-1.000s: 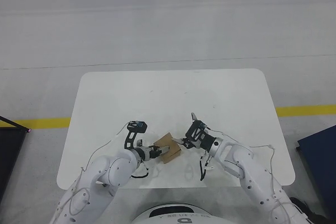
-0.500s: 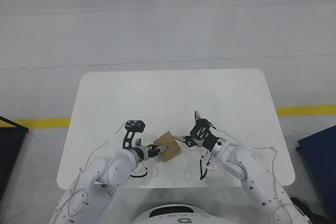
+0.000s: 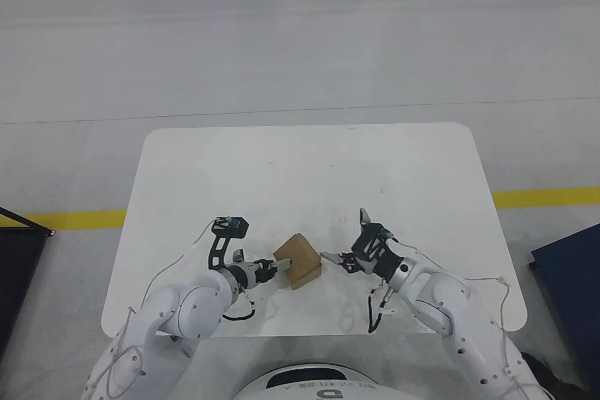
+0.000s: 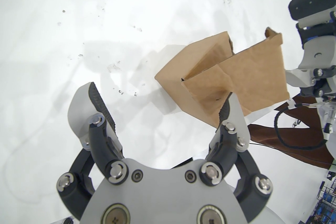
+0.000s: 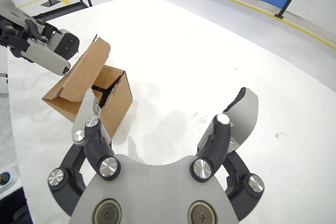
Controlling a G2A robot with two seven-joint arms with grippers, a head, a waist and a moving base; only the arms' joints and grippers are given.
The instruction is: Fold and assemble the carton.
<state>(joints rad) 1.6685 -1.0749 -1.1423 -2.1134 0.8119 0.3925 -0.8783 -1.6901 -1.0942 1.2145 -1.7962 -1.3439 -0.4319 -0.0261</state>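
Observation:
A small brown carton stands near the front middle of the white table, its top open and one long flap raised. My left gripper is open on the carton's left side. One of its fingertips rests against the raised flap, and the other is over bare table. My right gripper is open just right of the carton. One of its fingers shows in front of the carton's open top, and the left gripper sits at the flap's far side.
The table's front edge runs close behind both grippers. Bare tabletop stretches to the back and to both sides of the carton. A black rack stands on the floor to the left and a blue object to the right.
My right gripper has drawn back to the right, off the carton. The left gripper has shifted slightly left, and the carton now stands more squarely as a box.

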